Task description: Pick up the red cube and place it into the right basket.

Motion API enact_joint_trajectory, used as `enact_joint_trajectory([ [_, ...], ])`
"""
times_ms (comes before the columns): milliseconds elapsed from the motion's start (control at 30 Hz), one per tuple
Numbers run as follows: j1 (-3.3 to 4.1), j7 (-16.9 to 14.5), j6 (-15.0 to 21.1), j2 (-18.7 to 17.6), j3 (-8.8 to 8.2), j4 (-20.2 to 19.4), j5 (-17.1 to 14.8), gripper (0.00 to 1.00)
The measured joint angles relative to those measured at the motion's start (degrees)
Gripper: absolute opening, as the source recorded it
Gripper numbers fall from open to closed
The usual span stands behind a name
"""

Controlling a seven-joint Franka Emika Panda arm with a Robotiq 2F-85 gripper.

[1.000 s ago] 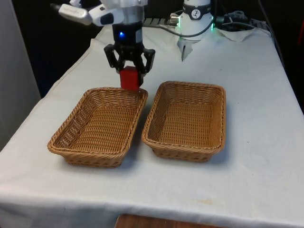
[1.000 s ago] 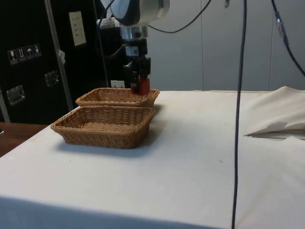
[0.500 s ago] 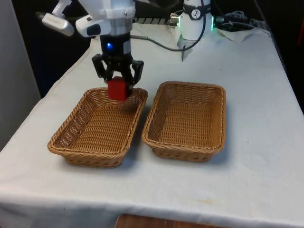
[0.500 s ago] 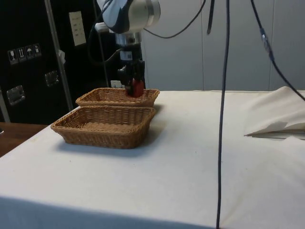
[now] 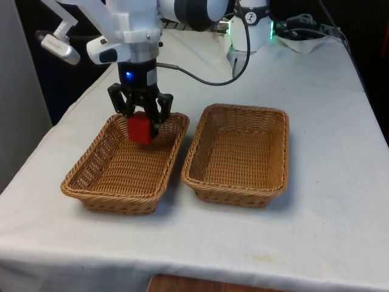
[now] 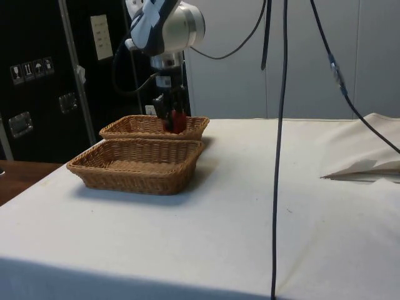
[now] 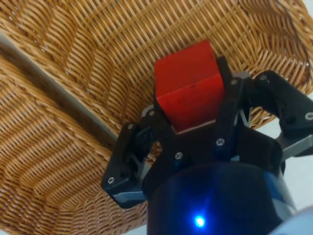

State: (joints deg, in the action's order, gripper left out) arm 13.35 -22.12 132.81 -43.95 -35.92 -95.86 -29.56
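My gripper (image 5: 140,124) is shut on the red cube (image 5: 140,129) and holds it just above the far end of the wicker basket (image 5: 121,167) on the front view's left. The cube hangs over the basket's inside, close to its far rim. A second, matching basket (image 5: 240,152) stands beside it on the front view's right, with nothing in it. In the side view the cube (image 6: 178,121) hangs over the farther basket (image 6: 140,127), behind the nearer one (image 6: 134,165). The wrist view has the cube (image 7: 188,88) clamped between the black fingers (image 7: 226,93) over woven wicker (image 7: 98,49).
The two baskets stand side by side with a narrow strip of white cloth between them. A dark cable (image 6: 278,150) hangs down in the side view, and crumpled cloth (image 6: 369,156) lies beyond it. The robot's base (image 5: 249,30) stands at the table's far end.
The gripper has carried the red cube toward the front view's left and lower, from beyond the basket's far rim to over its inside.
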Motion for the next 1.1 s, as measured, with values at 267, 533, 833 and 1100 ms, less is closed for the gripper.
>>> enact_joint_trajectory([
  [267,-0.06,0.1,0.0,-0.3,0.00,0.2,-0.4,0.27],
  [533,-0.17,0.1,0.0,-0.7,0.00,0.5,-0.6,1.00],
  [833,-0.17,0.1,0.0,-0.8,-0.11,0.9,-0.6,1.00],
  [1100,0.52,0.0,-3.0,1.8,-1.55,1.4,-0.1,1.00],
])
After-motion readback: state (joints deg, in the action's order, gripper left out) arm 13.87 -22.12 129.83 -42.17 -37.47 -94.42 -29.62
